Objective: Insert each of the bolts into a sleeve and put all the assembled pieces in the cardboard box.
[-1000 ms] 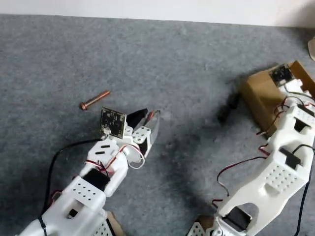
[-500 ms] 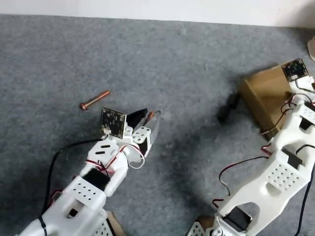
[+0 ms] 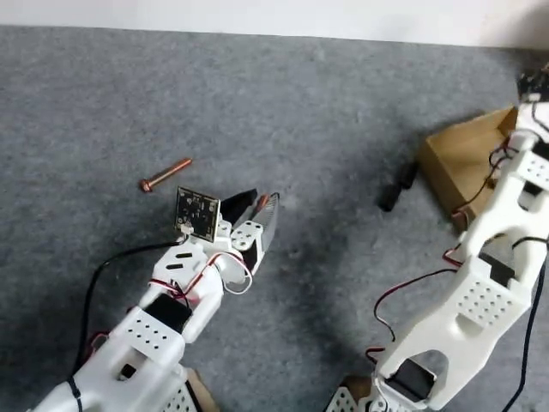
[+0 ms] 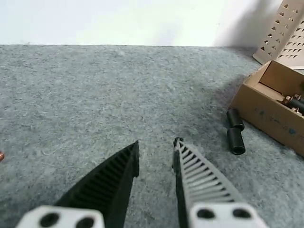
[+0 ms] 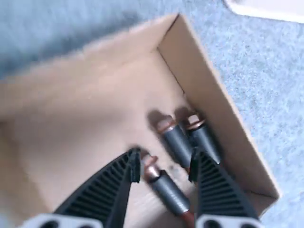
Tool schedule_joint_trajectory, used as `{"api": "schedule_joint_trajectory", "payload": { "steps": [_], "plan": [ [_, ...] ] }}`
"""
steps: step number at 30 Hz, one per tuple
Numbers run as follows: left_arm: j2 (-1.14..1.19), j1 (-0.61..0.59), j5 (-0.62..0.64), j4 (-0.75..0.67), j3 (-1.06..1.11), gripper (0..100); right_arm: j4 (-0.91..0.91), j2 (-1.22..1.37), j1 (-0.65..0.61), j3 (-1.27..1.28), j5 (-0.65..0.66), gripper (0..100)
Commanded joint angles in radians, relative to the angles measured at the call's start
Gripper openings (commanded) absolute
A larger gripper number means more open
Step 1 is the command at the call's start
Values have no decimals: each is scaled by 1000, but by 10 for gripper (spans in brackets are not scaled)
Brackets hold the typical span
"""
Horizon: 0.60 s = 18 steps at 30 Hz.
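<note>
A copper bolt (image 3: 165, 174) lies on the grey carpet beyond and to the left of my left gripper (image 3: 260, 215), which stands open and holds nothing (image 4: 156, 152). Two black sleeves (image 4: 235, 130) lie end to end just in front of the cardboard box (image 4: 266, 111), also seen as sleeves (image 3: 397, 186) beside the box (image 3: 455, 167) from above. My right gripper (image 5: 165, 164) hovers open over the box floor (image 5: 80, 128). Three assembled pieces rest inside: two side by side (image 5: 173, 137) (image 5: 203, 137), and one (image 5: 166, 190) below the gap between the jaws.
A perforated beige panel (image 4: 285, 31) stands behind the box. The right arm (image 3: 480, 292) stretches along the right edge of the carpet. Open carpet (image 3: 326, 112) lies between the bolt and the sleeves.
The right arm has swung up and to the right over the box, uncovering more of it. The left arm, bolt and sleeves have not moved.
</note>
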Motion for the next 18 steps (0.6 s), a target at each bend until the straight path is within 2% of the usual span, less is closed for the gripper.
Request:
{"api": "schedule_joint_trajectory", "payload": {
  "steps": [1, 7, 18],
  "plan": [
    [-2, 12, -5, 0, -7, 119, 166, -31, -56, -182, -146, 156],
    [-2, 16, -5, -6, 16, 119, 401, -28, -130, -341, -264, 156],
    [-2, 16, -5, -6, 19, 119, 595, -28, -234, -414, -503, 156]
  ]
}}
